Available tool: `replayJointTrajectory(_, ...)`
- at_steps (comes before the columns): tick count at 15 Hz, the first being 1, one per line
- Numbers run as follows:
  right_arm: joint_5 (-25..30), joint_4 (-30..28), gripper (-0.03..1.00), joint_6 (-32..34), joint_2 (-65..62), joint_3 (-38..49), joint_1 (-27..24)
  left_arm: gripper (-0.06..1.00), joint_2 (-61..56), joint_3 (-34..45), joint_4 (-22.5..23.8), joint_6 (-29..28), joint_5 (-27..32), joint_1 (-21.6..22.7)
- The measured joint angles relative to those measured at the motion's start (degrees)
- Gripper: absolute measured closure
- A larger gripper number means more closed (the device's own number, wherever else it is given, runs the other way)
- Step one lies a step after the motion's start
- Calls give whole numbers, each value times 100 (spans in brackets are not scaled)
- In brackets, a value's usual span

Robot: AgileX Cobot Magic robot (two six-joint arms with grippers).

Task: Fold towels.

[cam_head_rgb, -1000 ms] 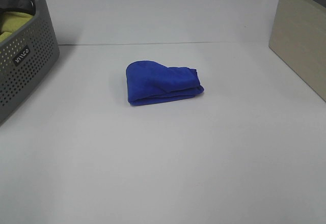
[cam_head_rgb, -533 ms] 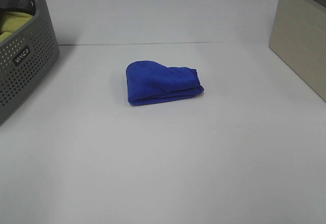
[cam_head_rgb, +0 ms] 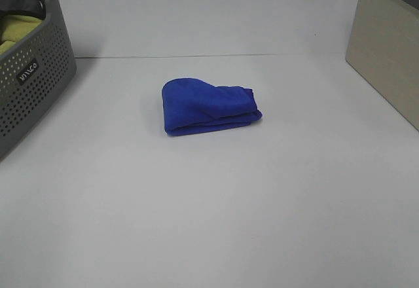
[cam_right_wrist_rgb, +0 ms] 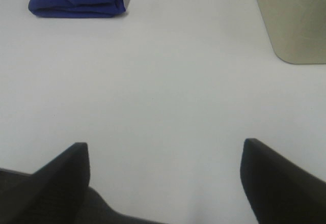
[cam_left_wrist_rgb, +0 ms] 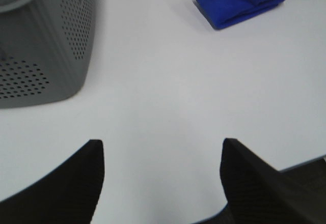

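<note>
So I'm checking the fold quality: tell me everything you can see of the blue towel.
The blue towel is a royal-blue, plush-looking cloth, folded into a compact, slightly lopsided bundle with stacked layers showing along its near and right edges. One end bulges rounder. It lies flat on the white table, near the middle, touching nothing else. No tag shows.

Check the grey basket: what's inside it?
Inside the grey basket, a yellow-green cloth shows at the rim, with a dark handle across it. Its perforated walls hide whatever lies deeper. The blue towel sits folded on the table, outside it.
</note>
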Motion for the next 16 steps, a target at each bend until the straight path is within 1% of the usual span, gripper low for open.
replayJointTrajectory(2,0,-6,20,0,-338,0,-17,31,-430,0,0,0,0,34)
replayJointTrajectory(16,0,0,20,0,-435,6,-17,31,-476,0,11,0,6,40)
